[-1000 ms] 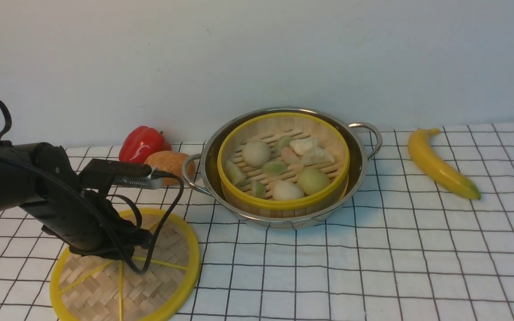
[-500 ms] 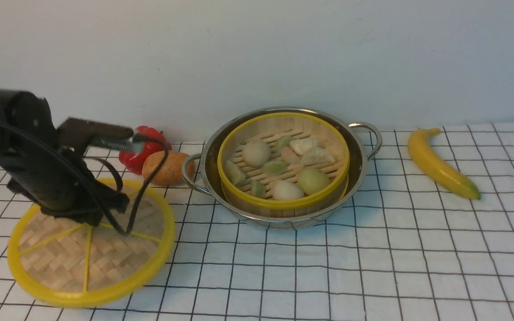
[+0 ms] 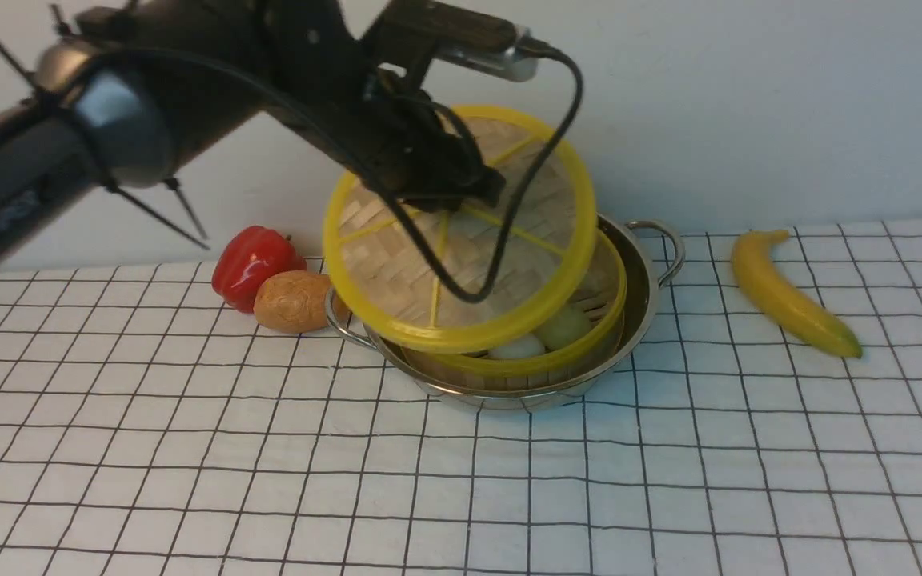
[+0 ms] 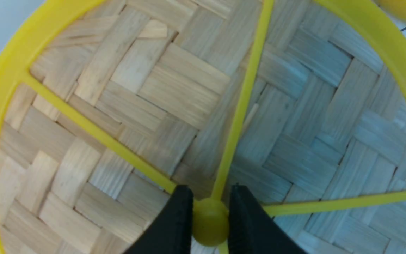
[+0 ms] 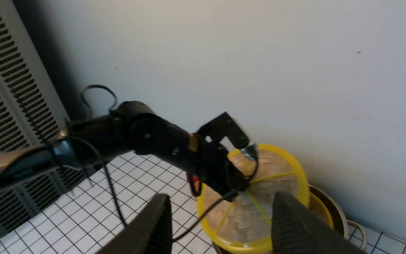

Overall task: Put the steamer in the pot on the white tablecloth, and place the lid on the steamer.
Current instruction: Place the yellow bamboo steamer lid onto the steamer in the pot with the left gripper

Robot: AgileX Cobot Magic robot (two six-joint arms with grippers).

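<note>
On the white tablecloth with its thin black grid [image 3: 509, 480], a red bell pepper [image 3: 251, 256] and a brown rounded lump [image 3: 293, 302] sit at left. Beside them, the left gripper [image 4: 210, 192] clamps the flat woven-bamboo lid with yellow rim and spokes [image 3: 397, 264] by its centre. The lid hangs in the air, steeply tilted, its spoked face towards the camera and its lower rim over the yellow-rimmed bamboo steamer [image 3: 557, 360], which sits in the shiny steel pot [image 3: 645, 280]. A yellow banana [image 3: 789, 296] lies to the right. The right gripper [image 5: 222, 197] hangs raised with its jaws spread wide, empty.
</note>
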